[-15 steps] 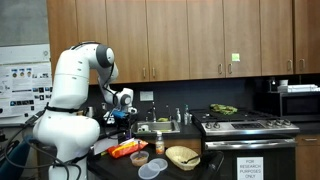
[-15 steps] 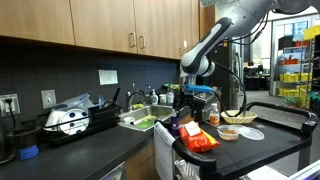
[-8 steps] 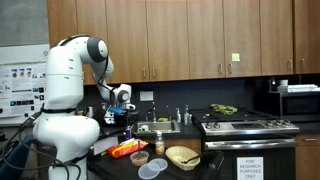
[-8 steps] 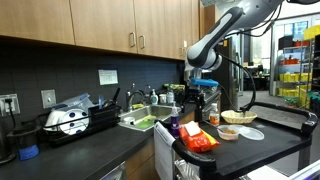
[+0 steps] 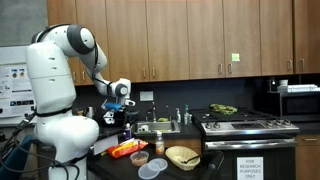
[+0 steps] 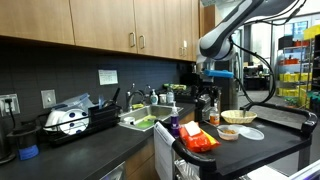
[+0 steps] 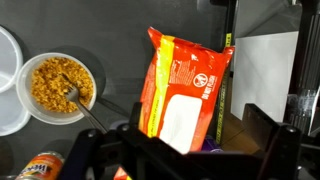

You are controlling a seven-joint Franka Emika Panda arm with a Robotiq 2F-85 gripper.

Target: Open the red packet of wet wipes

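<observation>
The red packet of wet wipes (image 7: 185, 80) lies flat on the dark counter, with its white flap (image 7: 180, 122) facing up. It also shows in both exterior views (image 5: 128, 149) (image 6: 197, 141). My gripper (image 7: 185, 152) is open and empty. Its two dark fingers frame the near end of the packet in the wrist view. In both exterior views the gripper (image 5: 124, 115) (image 6: 214, 82) hangs well above the packet and does not touch it.
A bowl of yellow food with a fork (image 7: 58, 85) stands beside the packet, next to two clear plastic lids. A small bottle with an orange label (image 7: 40, 165), a tan woven basket (image 5: 183, 156) and a clear round bowl (image 5: 153, 170) share the counter. A stove (image 5: 245, 127) stands beyond.
The arm has risen, and the gripper has lifted higher above the counter. The packet has not moved.
</observation>
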